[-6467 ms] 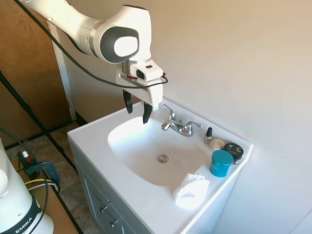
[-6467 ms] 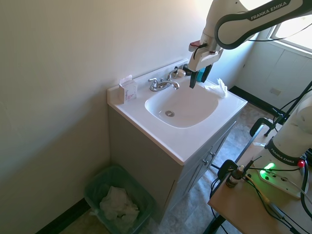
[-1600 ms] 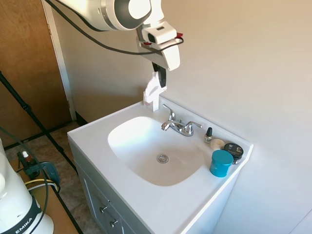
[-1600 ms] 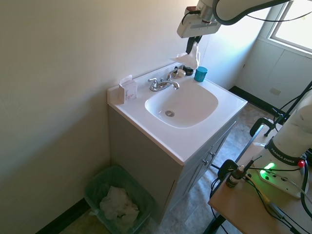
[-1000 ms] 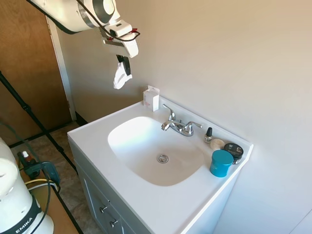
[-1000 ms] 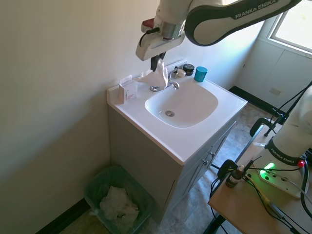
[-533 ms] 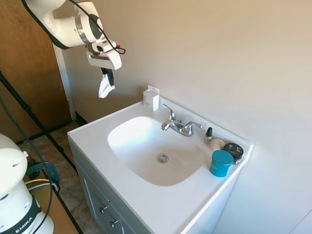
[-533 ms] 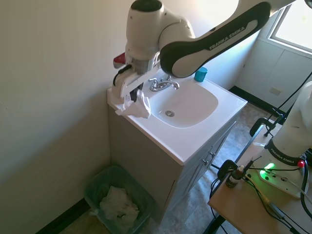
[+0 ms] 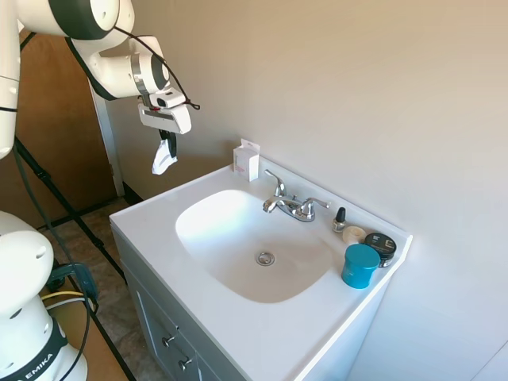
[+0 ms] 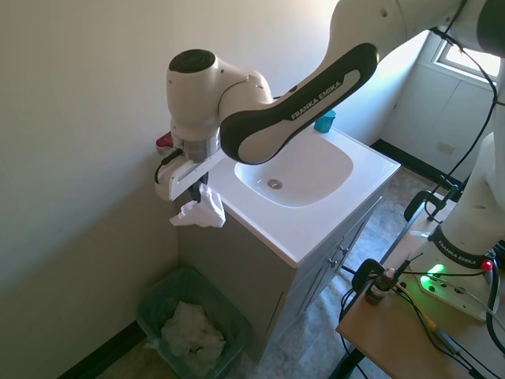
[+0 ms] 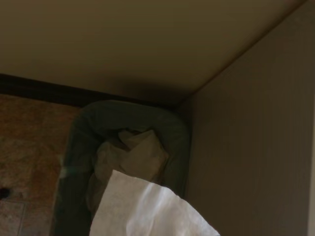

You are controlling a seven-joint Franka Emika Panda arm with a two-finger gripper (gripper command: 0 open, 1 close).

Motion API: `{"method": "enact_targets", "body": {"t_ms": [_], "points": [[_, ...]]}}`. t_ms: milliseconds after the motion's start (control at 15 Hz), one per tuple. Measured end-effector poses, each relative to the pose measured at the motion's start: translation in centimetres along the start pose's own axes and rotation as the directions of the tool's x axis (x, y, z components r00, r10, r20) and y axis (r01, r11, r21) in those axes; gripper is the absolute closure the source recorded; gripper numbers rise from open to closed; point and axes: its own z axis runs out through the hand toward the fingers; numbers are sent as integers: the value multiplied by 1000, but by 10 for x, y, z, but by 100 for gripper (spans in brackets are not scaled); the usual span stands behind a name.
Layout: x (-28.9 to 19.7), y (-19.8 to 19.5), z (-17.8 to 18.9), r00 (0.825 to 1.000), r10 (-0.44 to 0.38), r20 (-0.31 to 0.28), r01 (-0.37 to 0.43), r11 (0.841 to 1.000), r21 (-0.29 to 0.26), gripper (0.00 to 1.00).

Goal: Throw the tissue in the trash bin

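Crumpled soft paper tissue (image 10: 199, 214); glossy white sink (image 9: 238, 238).

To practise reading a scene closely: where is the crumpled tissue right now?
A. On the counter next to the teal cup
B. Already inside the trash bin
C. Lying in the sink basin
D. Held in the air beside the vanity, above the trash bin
D: the tissue hangs from the gripper off the vanity's end, with the trash bin on the floor below it.

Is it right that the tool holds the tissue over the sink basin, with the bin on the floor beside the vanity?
Not quite. The tool holds the tissue past the vanity's end, above the bin, not over the sink basin. The second exterior view shows this. The bin does stand on the floor beside the vanity.
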Motion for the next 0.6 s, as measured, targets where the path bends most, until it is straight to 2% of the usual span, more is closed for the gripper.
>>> {"method": "enact_targets", "body": {"t_ms": [67,133,267,600], "points": [[-5,-4,14,1000,-7,4,7,1000,-15,100],[-9,-8,28,1000,-13,6,13,999,-30,0],[-16,-15,45,1000,-23,4,24,999,-44,0],[-19,-32,58,1000,-18,-2,18,999,-42,0]]}}
